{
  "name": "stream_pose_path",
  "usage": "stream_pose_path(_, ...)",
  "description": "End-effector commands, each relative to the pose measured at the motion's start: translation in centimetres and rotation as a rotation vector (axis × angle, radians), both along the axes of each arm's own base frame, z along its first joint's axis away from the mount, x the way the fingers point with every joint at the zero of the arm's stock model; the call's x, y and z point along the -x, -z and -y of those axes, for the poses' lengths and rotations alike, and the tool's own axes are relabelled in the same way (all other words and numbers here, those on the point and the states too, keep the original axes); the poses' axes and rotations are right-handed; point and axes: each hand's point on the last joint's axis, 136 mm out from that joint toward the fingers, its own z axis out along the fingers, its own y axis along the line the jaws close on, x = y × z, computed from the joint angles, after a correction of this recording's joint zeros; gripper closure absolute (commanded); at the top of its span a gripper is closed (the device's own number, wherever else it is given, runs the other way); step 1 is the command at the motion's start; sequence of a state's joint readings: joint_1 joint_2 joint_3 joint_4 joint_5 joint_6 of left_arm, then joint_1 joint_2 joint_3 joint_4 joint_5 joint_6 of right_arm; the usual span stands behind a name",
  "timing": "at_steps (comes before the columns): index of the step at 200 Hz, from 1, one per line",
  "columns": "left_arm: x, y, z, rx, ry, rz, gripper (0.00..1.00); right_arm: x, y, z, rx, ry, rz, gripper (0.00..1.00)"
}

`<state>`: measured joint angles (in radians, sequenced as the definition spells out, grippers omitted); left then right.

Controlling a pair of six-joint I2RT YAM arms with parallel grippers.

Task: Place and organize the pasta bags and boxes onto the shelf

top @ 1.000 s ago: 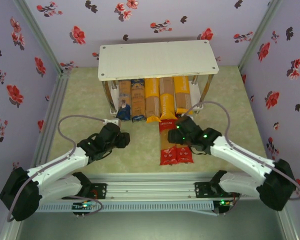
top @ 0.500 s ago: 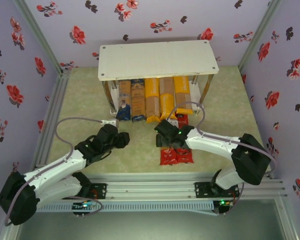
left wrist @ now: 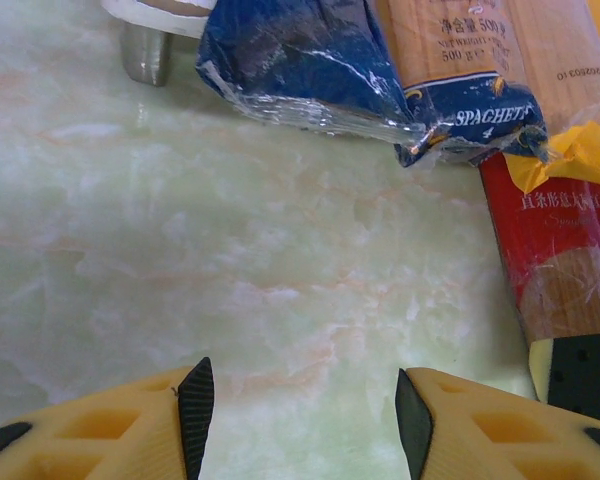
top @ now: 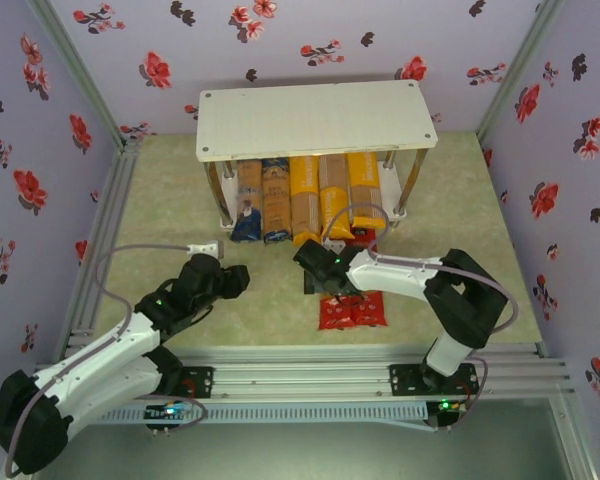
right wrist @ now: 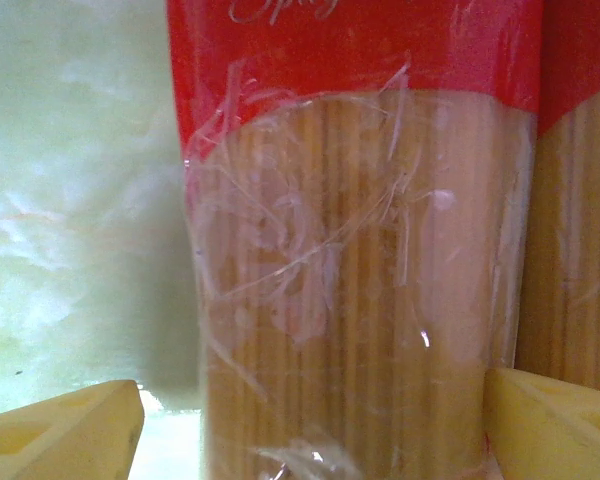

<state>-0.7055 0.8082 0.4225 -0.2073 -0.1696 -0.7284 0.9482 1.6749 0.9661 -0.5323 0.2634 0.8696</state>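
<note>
The shelf (top: 310,118) stands at the back. Under its white top board lie two brown packs with dark-blue ends (top: 262,203) and three yellow-orange packs (top: 332,205). Two red packs (top: 353,312) lie side by side on the table in front. My right gripper (top: 318,275) hovers over their far part, open. In the right wrist view its yellow fingers (right wrist: 70,430) straddle the left red pack's tan window (right wrist: 350,280), with a gap on the left side. My left gripper (top: 238,280) is open over bare table (left wrist: 305,420), short of the blue pack ends (left wrist: 310,60).
Floral walls close in the left, right and back of the marbled green table (top: 170,200). A metal shelf leg (left wrist: 145,50) stands beside the blue pack ends. An aluminium rail (top: 300,375) runs along the near edge by the arm bases.
My right arm has swung left, bringing its gripper across the red packs, and its jaws have widened. My left gripper has shifted slightly to the left.
</note>
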Motion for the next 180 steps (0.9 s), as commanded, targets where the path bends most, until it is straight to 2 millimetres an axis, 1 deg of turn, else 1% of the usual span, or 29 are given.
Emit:
stream_pose_path(1,0.3,0.6,-0.6,0.006,-0.013,-0.023,0.46,0.5,1.0,1.0,0.066,0.037,-0.025,0.12)
stream_pose_path(10,0.3,0.6,-0.6,0.007,-0.014,-0.024,0.46,0.8,1.3,1.3,0.076,0.034,-0.039,0.13)
stream_pose_path(23,0.2,0.5,-0.7,0.009,-0.014,-0.023,0.46,1.4,1.7,1.6,0.076,0.031,-0.057,0.21)
stream_pose_path(50,0.0,0.5,-0.8,0.013,-0.016,-0.022,0.46,2.9,2.5,2.0,0.047,0.026,-0.101,0.48)
stream_pose_path(68,-0.1,0.4,-0.8,0.016,-0.018,-0.019,0.46,3.8,2.7,2.0,0.018,0.019,-0.123,0.62)
stream_pose_path(89,-0.2,0.3,-0.9,0.017,-0.019,-0.018,0.46,4.9,2.2,1.9,-0.006,0.000,-0.141,0.80)
stream_pose_path(101,-0.3,0.2,-0.9,0.020,-0.019,-0.015,0.46,5.4,1.6,1.8,-0.011,-0.015,-0.138,0.92)
stream_pose_path(111,-0.4,0.2,-0.9,0.019,-0.019,-0.014,0.47,5.8,0.8,1.7,-0.021,-0.029,-0.133,1.00)
stream_pose_path(150,-0.7,-0.3,-0.7,0.024,-0.014,-0.001,0.47,6.9,-3.2,1.2,-0.088,-0.086,-0.088,1.00)
stream_pose_path(180,-0.9,-0.6,-0.5,0.021,-0.005,0.003,0.47,7.9,-7.2,0.9,-0.152,-0.133,-0.042,1.00)
